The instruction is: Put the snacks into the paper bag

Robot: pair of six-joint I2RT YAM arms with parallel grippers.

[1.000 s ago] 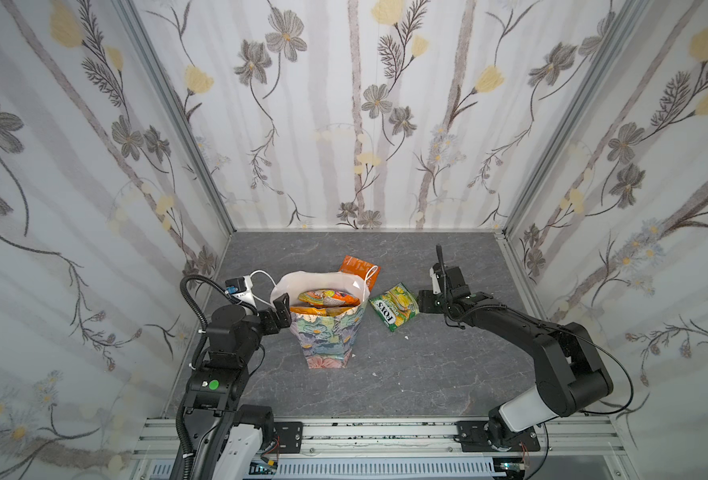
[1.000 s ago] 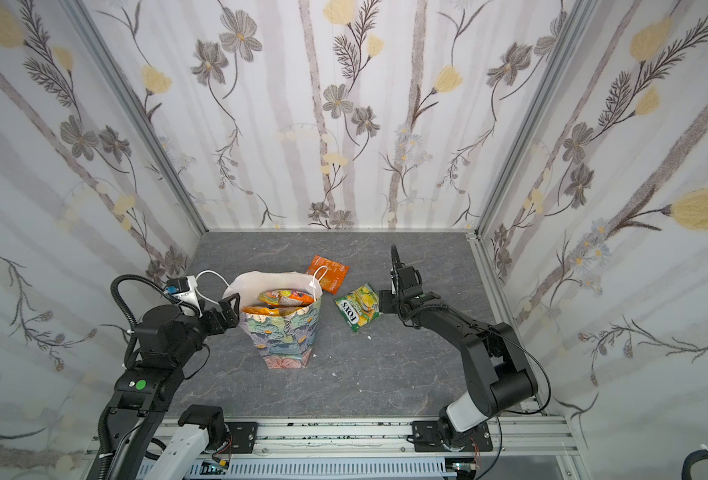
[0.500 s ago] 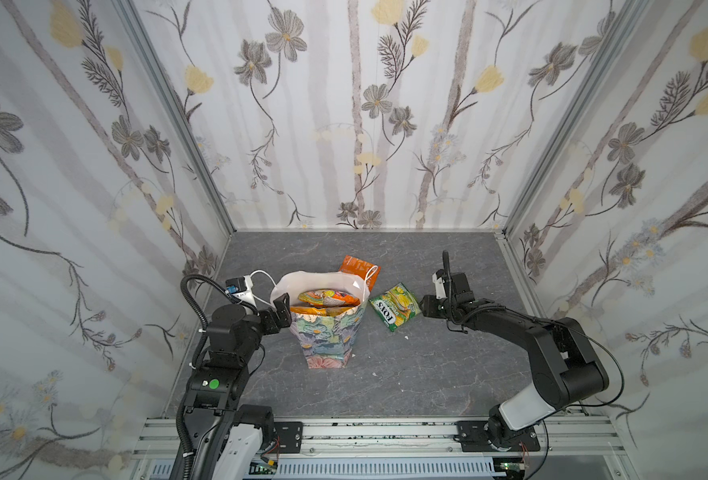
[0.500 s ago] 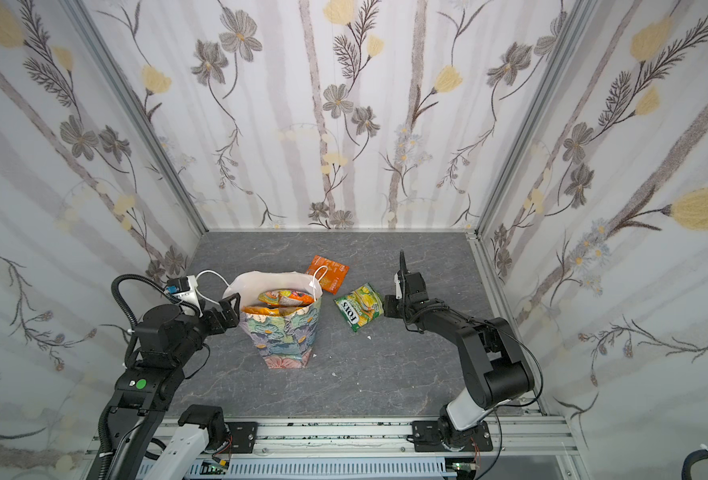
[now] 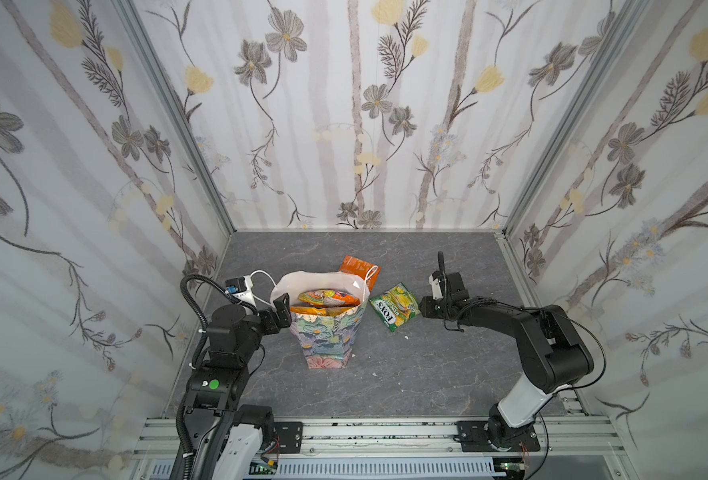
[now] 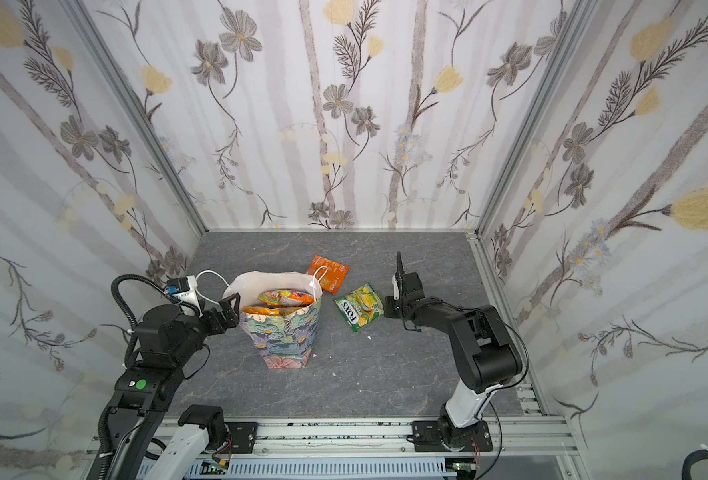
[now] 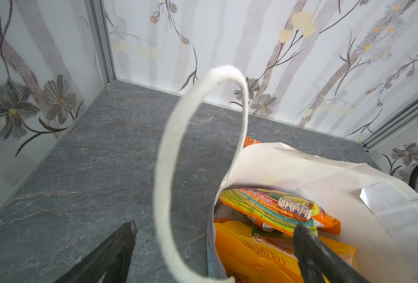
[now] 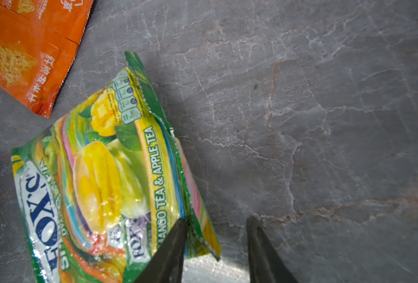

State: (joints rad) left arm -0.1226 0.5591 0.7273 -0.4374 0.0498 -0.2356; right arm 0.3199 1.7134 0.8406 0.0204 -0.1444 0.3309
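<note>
The paper bag [image 5: 327,336] [image 6: 285,338] stands upright with its mouth open. Inside it lie snacks: a striped packet [image 7: 271,208] and an orange-yellow one [image 7: 264,254]. My left gripper [image 5: 279,309] [image 7: 216,227] is wide open astride the bag's left wall, one finger inside and one outside. The bag's white cord handle [image 7: 168,159] loops up between its fingers. A yellow-green FOX'S packet [image 5: 393,305] [image 8: 100,181] lies on the table right of the bag. My right gripper [image 5: 420,307] [image 8: 216,221] is low at its right edge. Its jaws stand narrowly open, with the packet's edge between them.
An orange snack packet [image 5: 358,266] [image 8: 24,49] lies flat behind the bag, partly hidden by its rim in both top views. Patterned walls close in the grey marbled table [image 5: 447,374] on three sides.
The right gripper has dipped lower at the yellow-green packet and its jaws have narrowed round the packet's edge. The left arm and the bag have not moved.
</note>
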